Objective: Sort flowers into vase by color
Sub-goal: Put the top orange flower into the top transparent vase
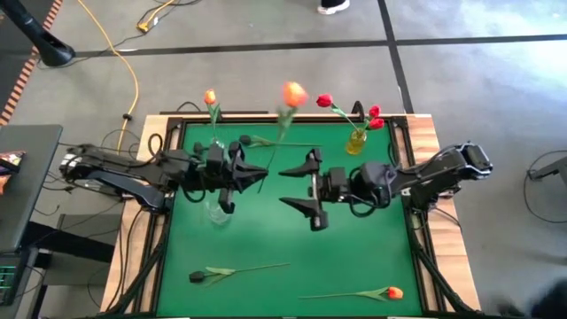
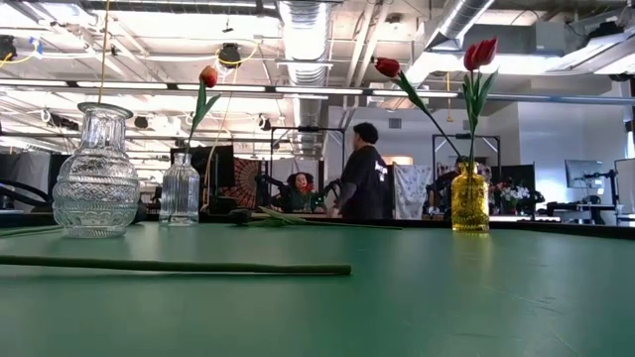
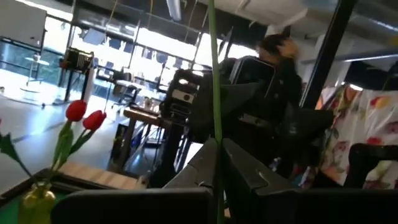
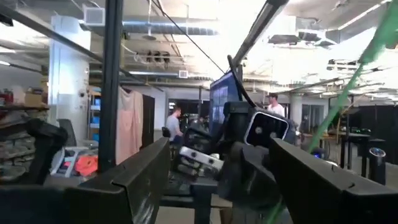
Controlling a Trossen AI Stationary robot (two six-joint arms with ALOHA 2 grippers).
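My left gripper [image 1: 262, 174] is above the table's middle left, shut on the thin green stem of an orange tulip [image 1: 292, 93] whose head stands high above it. My right gripper [image 1: 285, 188] hovers just right of it, open wide and facing it, touching nothing; in the right wrist view its fingers [image 4: 143, 180] are spread apart. A yellow vase [image 1: 356, 142] at the far right holds red tulips [image 2: 481, 52]. A small clear vase [image 2: 181, 188] holds one orange tulip [image 1: 210, 97]. A large clear vase [image 2: 94, 174] stands below my left arm. My left gripper pinches the orange tulip's stem [image 3: 215, 124] between its two fingers [image 3: 249, 171]. The fingers come level from the table's left and lie across the stem. The stem rises nearly upright above them with the head on top; the part below the fingers shows past the fingertips.
A dark tulip [image 1: 199, 276] and an orange tulip [image 1: 394, 292] lie flat near the near edge; the dark one's stem [image 2: 169, 266] crosses the low view. Another stem with leaves [image 1: 275, 143] lies toward the far edge. Bare green mat [image 1: 354, 248] lies between. People are beyond the table.
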